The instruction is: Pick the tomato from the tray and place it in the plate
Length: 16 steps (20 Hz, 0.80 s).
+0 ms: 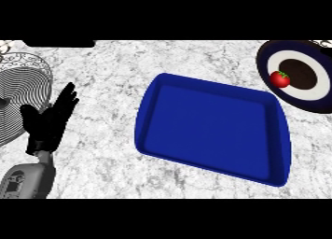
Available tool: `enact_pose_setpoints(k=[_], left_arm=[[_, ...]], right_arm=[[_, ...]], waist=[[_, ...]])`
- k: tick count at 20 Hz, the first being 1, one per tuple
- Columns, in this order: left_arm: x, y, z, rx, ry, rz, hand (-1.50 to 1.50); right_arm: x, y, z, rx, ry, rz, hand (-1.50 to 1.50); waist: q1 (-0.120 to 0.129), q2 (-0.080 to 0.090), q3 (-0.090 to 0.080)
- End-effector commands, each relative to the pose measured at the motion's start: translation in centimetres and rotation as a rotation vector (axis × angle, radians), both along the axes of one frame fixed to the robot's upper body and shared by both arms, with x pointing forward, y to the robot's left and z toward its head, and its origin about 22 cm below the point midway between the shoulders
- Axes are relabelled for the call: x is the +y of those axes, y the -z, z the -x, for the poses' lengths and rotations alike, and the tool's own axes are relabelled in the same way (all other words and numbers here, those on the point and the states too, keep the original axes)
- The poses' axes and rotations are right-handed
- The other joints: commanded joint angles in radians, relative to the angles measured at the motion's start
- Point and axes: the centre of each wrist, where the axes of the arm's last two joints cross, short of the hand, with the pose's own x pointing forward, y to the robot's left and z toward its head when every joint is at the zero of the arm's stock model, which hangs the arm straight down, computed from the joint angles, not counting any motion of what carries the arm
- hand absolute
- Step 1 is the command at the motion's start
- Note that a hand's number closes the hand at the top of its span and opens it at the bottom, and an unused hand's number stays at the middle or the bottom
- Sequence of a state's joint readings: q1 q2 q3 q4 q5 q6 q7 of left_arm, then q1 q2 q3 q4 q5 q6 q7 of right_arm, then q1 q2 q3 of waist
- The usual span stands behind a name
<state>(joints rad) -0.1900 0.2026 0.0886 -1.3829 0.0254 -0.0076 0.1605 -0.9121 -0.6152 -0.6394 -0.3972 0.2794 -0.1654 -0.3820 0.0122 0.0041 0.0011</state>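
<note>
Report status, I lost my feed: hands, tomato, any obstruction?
Left hand open, resting at counter's left. Right hand not in view. Tomato on the plate, upper right. Blue tray holds nothing visible; nothing in the way.

Bright, even light; soft shadows, no glare on the counter.

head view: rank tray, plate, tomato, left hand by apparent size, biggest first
1. Tray, by far the largest.
2. Plate, though the picture's right edge cuts it off.
3. Left hand, open at the left; close to the visible part of the plate, so this order is unsure.
4. Tomato, smallest, lying on the plate.
</note>
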Motion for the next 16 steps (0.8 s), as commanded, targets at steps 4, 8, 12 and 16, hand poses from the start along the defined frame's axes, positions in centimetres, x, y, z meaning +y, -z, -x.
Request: enact_pose_setpoints(k=[4, 8, 12, 16], left_arm=[[0.1, 0.4, 1.5, -0.01, -0.002, -0.011, 0.0], [1.0, -1.3, -0.3, -0.018, -0.01, 0.0, 0.0], [0.0, -0.9, -0.3, -0.002, -0.014, 0.006, 0.0], [-1.7, 0.0, -0.1, -0.004, 0.016, -0.023, 0.0]], right_arm=[[-3.0, -1.0, 1.5, -0.01, -0.141, -0.313, -1.5], [-5.5, 0.7, 4.0, -0.011, -0.154, -0.311, -1.5], [-6.3, 1.9, 5.1, -0.053, -0.14, -0.281, -1.5], [-8.1, 4.0, 7.5, -0.025, -0.139, -0.289, -1.5]], waist=[[-0.001, -0.003, 0.0], [-0.004, -0.001, 0.0], [0.001, 0.001, 0.0], [0.005, 0.005, 0.001]])
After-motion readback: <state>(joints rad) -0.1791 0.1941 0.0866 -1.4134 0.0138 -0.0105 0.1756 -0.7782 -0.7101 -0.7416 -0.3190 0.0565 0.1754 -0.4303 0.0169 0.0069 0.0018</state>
